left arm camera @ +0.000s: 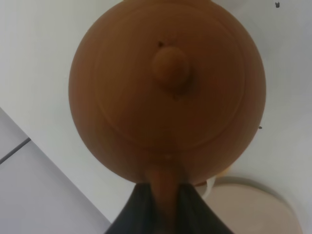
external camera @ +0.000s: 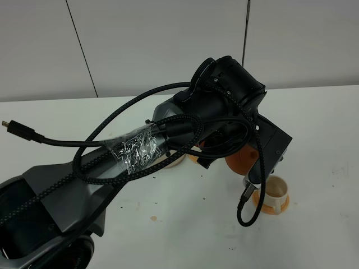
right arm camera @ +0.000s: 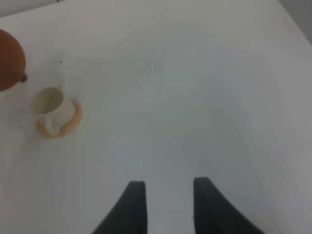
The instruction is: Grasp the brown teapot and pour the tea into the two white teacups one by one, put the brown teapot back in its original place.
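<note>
While the brown teapot [left arm camera: 165,87] hangs above the bench [external camera: 325,123], clamped by its handle in the left hand [left arm camera: 165,189], get the spout squarely over the teacup [external camera: 275,189] just beside it before tipping. Tilt slowly and keep the wrist low. The lid is on, so I can't tell the pot's fill. The cup sits on its orange coaster [external camera: 282,206], pale inside, no tea visible. The second cup is hidden behind the arm. Right hand [right arm camera: 169,183]: fingers apart, empty, well clear.

No legible text, labels, brand marks or numbers in any view (wrist views blurred throughout).
</note>
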Robot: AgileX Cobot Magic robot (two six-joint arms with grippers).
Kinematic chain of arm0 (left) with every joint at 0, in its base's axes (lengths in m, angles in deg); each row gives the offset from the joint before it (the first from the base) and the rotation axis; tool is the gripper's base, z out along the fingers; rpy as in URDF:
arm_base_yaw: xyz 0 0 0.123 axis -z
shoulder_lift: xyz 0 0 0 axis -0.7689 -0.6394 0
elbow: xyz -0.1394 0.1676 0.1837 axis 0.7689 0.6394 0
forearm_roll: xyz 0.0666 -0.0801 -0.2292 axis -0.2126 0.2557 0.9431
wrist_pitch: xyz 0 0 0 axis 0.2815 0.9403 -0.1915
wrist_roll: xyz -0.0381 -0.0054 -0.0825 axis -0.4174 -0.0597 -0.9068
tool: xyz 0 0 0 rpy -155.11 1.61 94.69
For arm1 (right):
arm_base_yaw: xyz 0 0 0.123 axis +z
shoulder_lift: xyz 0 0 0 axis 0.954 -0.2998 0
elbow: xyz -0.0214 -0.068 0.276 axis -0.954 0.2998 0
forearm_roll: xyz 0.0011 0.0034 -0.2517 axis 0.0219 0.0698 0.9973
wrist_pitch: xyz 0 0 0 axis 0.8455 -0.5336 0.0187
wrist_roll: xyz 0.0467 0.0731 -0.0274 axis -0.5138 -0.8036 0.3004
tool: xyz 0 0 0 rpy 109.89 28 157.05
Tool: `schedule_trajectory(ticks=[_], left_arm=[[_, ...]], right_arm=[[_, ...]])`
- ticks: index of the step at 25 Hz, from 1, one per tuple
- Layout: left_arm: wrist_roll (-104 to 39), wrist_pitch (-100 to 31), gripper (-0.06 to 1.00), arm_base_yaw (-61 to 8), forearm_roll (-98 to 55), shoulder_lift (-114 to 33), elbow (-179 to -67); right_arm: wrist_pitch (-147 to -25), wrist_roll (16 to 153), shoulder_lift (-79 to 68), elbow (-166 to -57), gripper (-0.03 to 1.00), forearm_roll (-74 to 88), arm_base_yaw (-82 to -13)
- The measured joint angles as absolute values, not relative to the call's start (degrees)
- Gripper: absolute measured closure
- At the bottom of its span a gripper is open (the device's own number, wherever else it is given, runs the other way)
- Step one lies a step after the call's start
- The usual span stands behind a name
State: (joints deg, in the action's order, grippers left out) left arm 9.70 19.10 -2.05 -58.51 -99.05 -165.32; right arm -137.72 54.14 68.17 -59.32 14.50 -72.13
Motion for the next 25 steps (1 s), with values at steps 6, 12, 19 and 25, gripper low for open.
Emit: schedule_trajectory(ticks=[6, 12, 19, 25], left_arm=[[10.16, 18.82, 0.77, -2.05, -58.58, -99.05, -165.32], [10.95, 18.42, 0.77, -2.05, -58.69, -99.05, -165.32], [11.02, 17.8, 0.77, -2.05, -58.69, -99.05, -165.32], [13.38, 18.98, 0.77, -2.05, -58.63, -99.05, -165.32]], right_arm=[[-137.72, 54.14, 68.17, -59.32, 0.73, 14.5, -72.13], [-137.72, 54.14, 68.17, -59.32, 0.73, 14.5, -72.13], [-137.72, 54.14, 68.17, -59.32, 0.73, 14.5, -72.13], [-137.72, 54.14, 68.17, -59.32, 0.73, 14.5, -72.13]])
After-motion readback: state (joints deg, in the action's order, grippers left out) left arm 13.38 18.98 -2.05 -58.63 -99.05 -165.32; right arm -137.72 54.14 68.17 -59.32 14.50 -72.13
